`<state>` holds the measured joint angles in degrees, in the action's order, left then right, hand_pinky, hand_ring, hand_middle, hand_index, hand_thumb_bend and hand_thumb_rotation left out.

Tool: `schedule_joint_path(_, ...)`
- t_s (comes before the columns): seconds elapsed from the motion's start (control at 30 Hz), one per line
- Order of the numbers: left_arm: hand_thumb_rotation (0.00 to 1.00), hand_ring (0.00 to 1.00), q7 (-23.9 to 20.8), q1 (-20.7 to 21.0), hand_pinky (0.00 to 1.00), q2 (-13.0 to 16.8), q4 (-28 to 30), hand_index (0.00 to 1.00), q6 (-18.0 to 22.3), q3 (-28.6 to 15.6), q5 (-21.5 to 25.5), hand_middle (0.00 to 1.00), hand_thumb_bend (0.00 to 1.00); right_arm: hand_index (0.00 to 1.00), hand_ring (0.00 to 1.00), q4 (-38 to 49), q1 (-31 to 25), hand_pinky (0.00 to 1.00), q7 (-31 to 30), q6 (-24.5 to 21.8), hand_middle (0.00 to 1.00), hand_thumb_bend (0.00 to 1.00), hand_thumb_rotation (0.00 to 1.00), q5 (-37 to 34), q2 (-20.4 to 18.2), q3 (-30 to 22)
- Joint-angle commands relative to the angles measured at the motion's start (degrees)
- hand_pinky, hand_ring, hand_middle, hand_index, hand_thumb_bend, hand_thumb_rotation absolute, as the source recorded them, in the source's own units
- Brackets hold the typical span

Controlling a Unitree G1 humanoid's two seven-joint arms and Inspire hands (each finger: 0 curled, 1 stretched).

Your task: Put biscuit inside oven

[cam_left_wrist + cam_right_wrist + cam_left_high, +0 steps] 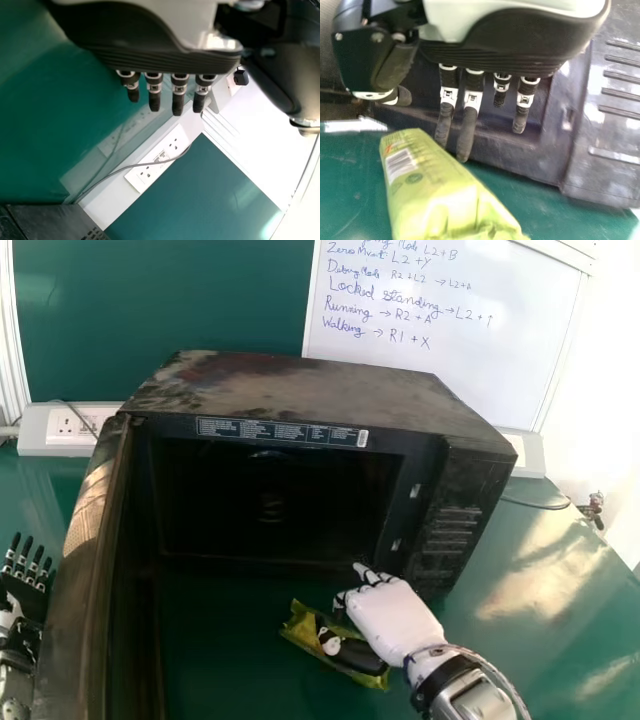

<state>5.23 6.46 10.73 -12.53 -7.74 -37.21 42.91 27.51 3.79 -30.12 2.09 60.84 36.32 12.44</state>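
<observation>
A: And here's the scene at the black, box-shaped microwave oven (300,390), its door (85,540) swung open on the left side! Where's the biscuit?

B: Right out front! The long, yellow-green plastic biscuit packet (300,626) lies on the glossy green table (560,560) before the oven's mouth.

A: And the white-and-black right hand (393,618)?

B: Oh, it's close! Also in front of the oven, toward its control-panel side, with the packet just to the hand's left, near the fingertips. The fingers reach out nearly straight, curled round nothing. Whether they touch the wrapper, I can't tell.

A: Over to the black-and-white left hand (24,588)!

B: That one's out past the oven's open door, fingers straight and spread apart.

A: Any print to call?

B: Plenty! A white barcode panel (400,164) on the packet, with small lettering around it. A strip of printed labels (280,430) runs along the top of the oven's opening, and behind the oven a white, rectangular board (500,380) carries lines of blue handwriting!
</observation>
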Motion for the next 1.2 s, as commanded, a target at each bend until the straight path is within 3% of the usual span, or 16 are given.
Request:
schedule_joint_path(0.0, 0.00, 0.74, -1.3, -1.7, 0.70, -1.1, -1.6, 0.56, -2.2, 0.3, -0.3, 0.44, 0.50, 0.78, 0.79, 1.0, 0.2, 0.84, -3.8, -0.3, 0.80, 0.89, 0.36, -0.4, 1.1, -0.1)
schedule_joint_path(0.1, 0.00, 0.75, -0.8, -1.7, 0.71, -1.0, -1.8, 0.55, -1.9, 0.3, -0.4, 0.44, 0.50, 0.89, 0.86, 0.8, 0.8, 0.87, -8.3, -0.4, 0.87, 0.98, 0.42, -0.8, 1.3, 0.4)
schedule_joint_path(0.23, 0.00, 0.76, -1.0, -1.6, 0.72, -1.1, -1.7, 0.55, -1.9, 0.3, -0.4, 0.44, 0.50, 0.98, 0.95, 0.1, 1.4, 0.93, -12.6, -1.1, 0.96, 1.00, 0.45, -0.7, 0.8, 0.7)
schedule_joint_path(0.4, 0.00, 0.71, -2.0, -1.5, 0.66, -1.3, -1.4, 0.56, -2.5, 0.1, 0.0, 0.44, 0.50, 1.00, 1.00, -1.8, 2.0, 0.99, -14.2, -0.7, 1.00, 1.00, 0.47, 0.3, 1.1, 1.5)
schedule_joint_path(0.67, 0.00, 0.73, -1.2, -1.7, 0.69, -1.0, -1.5, 0.55, -2.1, 0.3, -0.1, 0.44, 0.50, 1.00, 1.00, -3.1, 2.3, 1.00, -14.0, -0.6, 1.00, 1.00, 0.45, 1.4, 1.2, 1.9)
schedule_joint_path(0.87, 0.00, 0.74, -1.7, -1.8, 0.70, -1.2, -1.2, 0.55, -2.1, 0.5, -0.4, 0.44, 0.50, 1.00, 1.00, -2.9, 3.0, 1.00, -16.6, -1.5, 1.00, 1.00, 0.40, 3.5, 0.9, 2.7)
schedule_joint_path(1.03, 0.00, 0.74, -1.6, -2.0, 0.70, -1.3, -1.0, 0.55, -2.0, 0.5, -0.4, 0.44, 0.50, 1.00, 0.99, -3.4, 2.6, 1.00, -16.2, -3.5, 0.99, 1.00, 0.30, 7.1, -1.0, 3.9)
schedule_joint_path(1.17, 0.00, 0.75, -1.7, -2.2, 0.71, -1.5, -0.5, 0.55, -2.0, 0.6, -0.3, 0.44, 0.50, 0.98, 0.91, -4.9, 2.4, 0.91, -14.3, -4.4, 0.93, 0.97, 0.22, 9.4, -2.5, 5.3)
